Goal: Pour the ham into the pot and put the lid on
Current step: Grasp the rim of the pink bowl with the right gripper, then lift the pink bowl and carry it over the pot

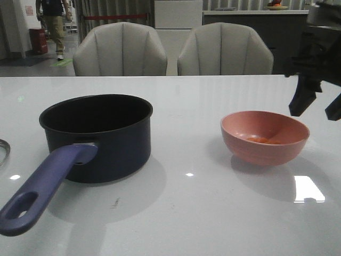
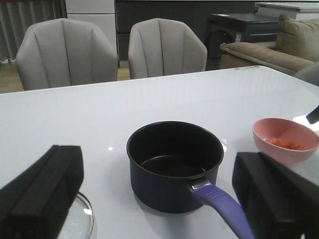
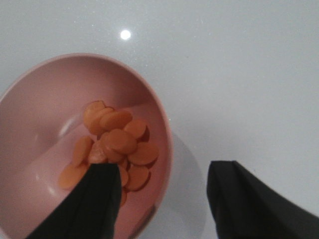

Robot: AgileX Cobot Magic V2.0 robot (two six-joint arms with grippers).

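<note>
The dark navy pot (image 1: 98,136) stands at the left of the table, its purple-blue handle (image 1: 42,184) pointing toward me; it also shows in the left wrist view (image 2: 174,164) and is empty. The ham (image 3: 114,144) lies as orange slices in the pink bowl (image 1: 265,137), at the right. My right gripper (image 1: 314,106) is open above the bowl's right rim (image 3: 167,149), one finger over the bowl's inside, one outside. My left gripper (image 2: 159,199) is open and empty, short of the pot. Only the lid's edge (image 2: 82,219) shows, at the table's left (image 1: 3,150).
Two grey chairs (image 1: 120,50) stand behind the table's far edge. The bowl also shows in the left wrist view (image 2: 284,141), to the right of the pot. The white table (image 1: 186,213) runs bare between pot and bowl.
</note>
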